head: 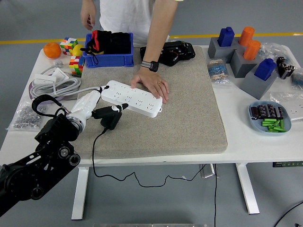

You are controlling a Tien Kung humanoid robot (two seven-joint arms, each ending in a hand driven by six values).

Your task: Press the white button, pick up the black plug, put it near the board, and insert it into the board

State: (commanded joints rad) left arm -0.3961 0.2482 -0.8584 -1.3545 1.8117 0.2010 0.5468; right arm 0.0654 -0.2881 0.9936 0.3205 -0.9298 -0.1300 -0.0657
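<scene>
We see our left hand, fingers pinching the black plug, near the table's left edge, just beside the white board; a person's hand presses the board down.

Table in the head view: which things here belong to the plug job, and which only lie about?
Belong to the job:
black plug
white power strip, steadied by a person's hand
left hand, at the plug

Lying about:
blue bin
orange
puzzle cubes
blue plate
coiled cable
</scene>
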